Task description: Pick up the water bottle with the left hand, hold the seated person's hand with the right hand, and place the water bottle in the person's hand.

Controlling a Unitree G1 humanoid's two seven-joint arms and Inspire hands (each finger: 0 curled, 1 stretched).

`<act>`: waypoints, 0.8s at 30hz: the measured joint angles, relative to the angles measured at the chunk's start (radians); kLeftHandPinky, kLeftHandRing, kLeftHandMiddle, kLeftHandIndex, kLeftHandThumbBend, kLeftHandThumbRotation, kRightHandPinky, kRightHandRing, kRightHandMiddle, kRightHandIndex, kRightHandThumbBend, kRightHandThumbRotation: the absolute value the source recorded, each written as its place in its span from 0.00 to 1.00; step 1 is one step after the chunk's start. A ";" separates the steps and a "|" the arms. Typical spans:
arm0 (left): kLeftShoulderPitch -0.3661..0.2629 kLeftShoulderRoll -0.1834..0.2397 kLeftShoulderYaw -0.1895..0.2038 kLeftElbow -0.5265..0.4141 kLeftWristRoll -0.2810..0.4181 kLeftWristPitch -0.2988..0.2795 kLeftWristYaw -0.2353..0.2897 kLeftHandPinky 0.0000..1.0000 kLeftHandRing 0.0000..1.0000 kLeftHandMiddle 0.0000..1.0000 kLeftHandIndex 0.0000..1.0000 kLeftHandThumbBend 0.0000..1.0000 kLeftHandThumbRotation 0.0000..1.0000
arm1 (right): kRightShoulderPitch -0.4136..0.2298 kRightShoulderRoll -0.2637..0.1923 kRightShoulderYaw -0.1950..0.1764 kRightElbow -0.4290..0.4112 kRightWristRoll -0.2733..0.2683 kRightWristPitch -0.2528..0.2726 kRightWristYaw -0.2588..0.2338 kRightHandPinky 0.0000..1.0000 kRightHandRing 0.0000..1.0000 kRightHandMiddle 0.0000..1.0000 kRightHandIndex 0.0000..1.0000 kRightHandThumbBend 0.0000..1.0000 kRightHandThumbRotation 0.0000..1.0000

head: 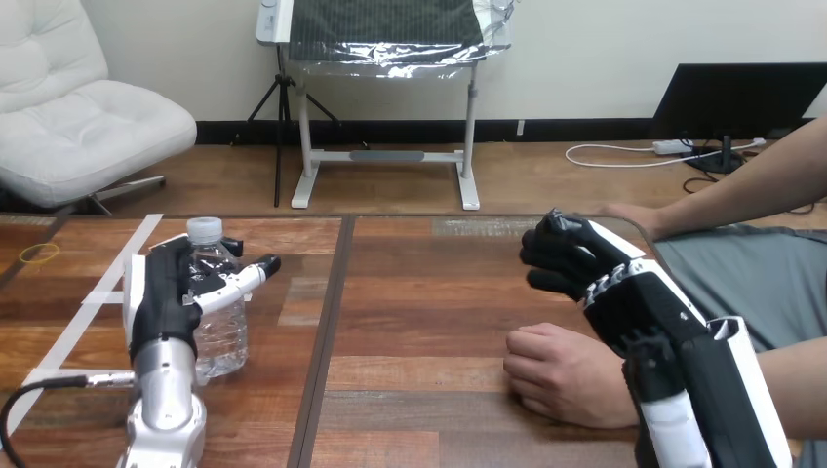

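Right arm nearest us; right hand [583, 265] curled, empty, just beyond person's hand [564, 375], fisted on table [419, 292]. Left hand [159, 292] wraps water bottle [222, 336], upright on table, well left. We judge grasp step: next lift bottle, then clasp person's hand.

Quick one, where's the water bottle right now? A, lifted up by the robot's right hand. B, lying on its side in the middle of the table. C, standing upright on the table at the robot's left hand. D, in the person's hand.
C: the water bottle stands upright on the table, cap on top, right against the left hand.
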 measured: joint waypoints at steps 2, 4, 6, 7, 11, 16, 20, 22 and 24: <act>0.020 -0.003 0.000 -0.026 0.000 -0.011 0.002 0.29 0.34 0.39 0.42 0.71 0.00 | -0.010 -0.001 -0.011 0.008 -0.007 0.005 -0.003 0.75 0.80 0.80 0.81 0.52 0.88; 0.040 -0.006 0.000 -0.054 0.000 -0.018 0.003 0.29 0.34 0.39 0.42 0.71 0.00 | -0.020 -0.004 -0.022 0.016 -0.012 0.011 -0.005 0.74 0.79 0.80 0.81 0.52 0.88; 0.062 -0.010 0.001 -0.085 0.000 -0.020 0.003 0.28 0.34 0.39 0.42 0.70 0.00 | -0.031 -0.008 -0.034 0.026 -0.018 0.017 -0.008 0.73 0.79 0.80 0.81 0.51 0.87; 0.072 -0.012 0.001 -0.099 0.000 -0.021 0.003 0.28 0.33 0.39 0.42 0.70 0.00 | -0.036 -0.010 -0.042 0.030 -0.024 0.021 -0.009 0.72 0.78 0.80 0.81 0.50 0.87; 0.116 -0.022 0.002 -0.156 -0.004 -0.021 0.000 0.28 0.33 0.39 0.42 0.68 0.00 | -0.057 -0.026 -0.066 0.047 -0.035 0.032 -0.013 0.71 0.78 0.79 0.80 0.48 0.86; 0.174 -0.037 0.002 -0.223 -0.009 -0.021 -0.008 0.28 0.33 0.38 0.42 0.67 0.00 | -0.084 -0.050 -0.097 0.073 -0.043 0.046 -0.014 0.71 0.77 0.79 0.80 0.47 0.84; 0.224 -0.052 0.003 -0.279 -0.010 -0.021 -0.017 0.27 0.32 0.38 0.41 0.66 0.00 | -0.106 -0.074 -0.119 0.097 -0.047 0.055 -0.013 0.71 0.77 0.79 0.79 0.47 0.81; 0.250 -0.060 0.002 -0.306 -0.013 -0.020 -0.022 0.27 0.32 0.39 0.41 0.66 0.00 | -0.118 -0.087 -0.130 0.110 -0.049 0.059 -0.013 0.71 0.77 0.79 0.79 0.47 0.80; 0.275 -0.068 0.002 -0.330 -0.015 -0.020 -0.028 0.27 0.32 0.39 0.41 0.65 0.00 | -0.129 -0.100 -0.141 0.122 -0.051 0.063 -0.013 0.71 0.77 0.79 0.79 0.48 0.79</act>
